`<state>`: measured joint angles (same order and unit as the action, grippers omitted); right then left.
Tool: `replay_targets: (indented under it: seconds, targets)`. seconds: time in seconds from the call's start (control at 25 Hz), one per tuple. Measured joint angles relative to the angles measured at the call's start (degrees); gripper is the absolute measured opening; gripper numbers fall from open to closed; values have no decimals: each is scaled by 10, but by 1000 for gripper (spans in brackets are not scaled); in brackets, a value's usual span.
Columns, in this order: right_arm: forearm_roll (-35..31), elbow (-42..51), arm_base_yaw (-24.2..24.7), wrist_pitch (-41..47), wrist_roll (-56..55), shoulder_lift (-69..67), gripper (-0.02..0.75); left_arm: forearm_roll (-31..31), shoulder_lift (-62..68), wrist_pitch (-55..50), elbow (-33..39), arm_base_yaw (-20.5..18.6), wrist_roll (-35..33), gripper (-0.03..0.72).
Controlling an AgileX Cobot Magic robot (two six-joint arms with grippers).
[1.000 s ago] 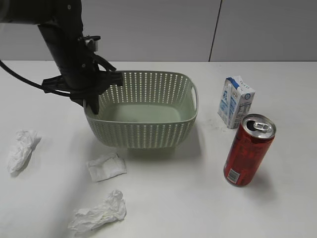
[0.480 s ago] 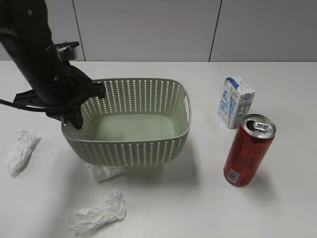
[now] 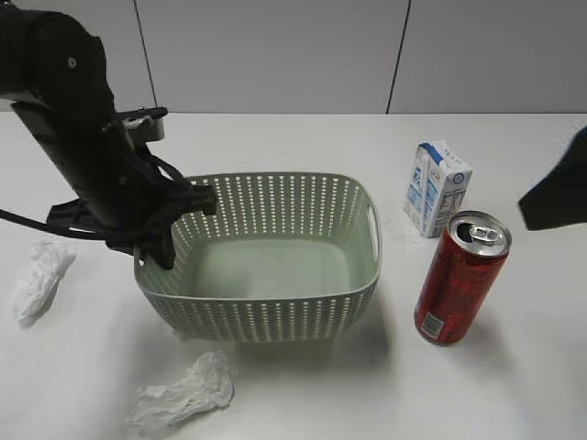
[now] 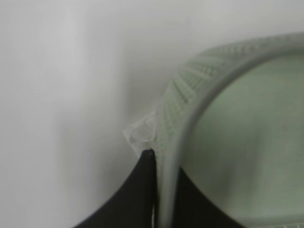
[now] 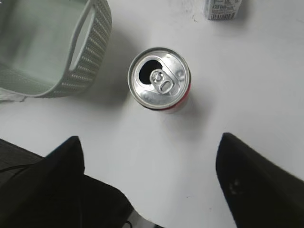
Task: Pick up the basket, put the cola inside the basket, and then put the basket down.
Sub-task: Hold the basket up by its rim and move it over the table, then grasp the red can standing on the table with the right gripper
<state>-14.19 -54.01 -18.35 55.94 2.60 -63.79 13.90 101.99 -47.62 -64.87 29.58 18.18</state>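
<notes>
The pale green basket (image 3: 266,266) stands on the table, held by its left rim. My left gripper (image 3: 160,243) is shut on that rim; the left wrist view shows the rim (image 4: 190,123) pinched between the black fingers (image 4: 164,190). The red cola can (image 3: 459,278) stands upright on the table right of the basket, open-topped. In the right wrist view the cola (image 5: 159,80) is seen from above, beyond my right gripper (image 5: 149,142), which is open and empty above the table. The basket's handle side (image 5: 80,42) shows at the upper left there. My right arm (image 3: 559,192) enters at the right edge.
A white-and-blue milk carton (image 3: 437,188) stands behind the cola; its base shows in the right wrist view (image 5: 223,9). Crumpled white tissues lie at the left (image 3: 38,278) and the front left (image 3: 182,392). A tissue scrap (image 4: 140,135) shows under the basket corner.
The basket has been slid along the table toward the front, covering the flat tissue. My right arm has come into view at the right edge.
</notes>
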Motion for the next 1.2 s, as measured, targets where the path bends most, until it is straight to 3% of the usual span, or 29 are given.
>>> replay_targets:
  seconds: [0.08, 0.2, 0.56, 1.0, 1.2]
  targets:
    - [59, -12, -56, -13, -68, -43, 658, 3, 0, 4, 0, 5, 0, -1]
    - [117, -25, -96, -33, -151, -99, 658, 4, 0, 6, 0, 7, 0, -1]
    - [161, -26, -99, -73, -238, -195, 658, -3, 0, 6, 0, 8, 0, -1]
    - [147, -27, -99, -97, -243, -253, 650, -3, 0, 6, 0, 8, 0, -1]
    - [135, -27, -99, -98, -243, -277, 595, -3, 0, 6, 0, 8, 0, -1]
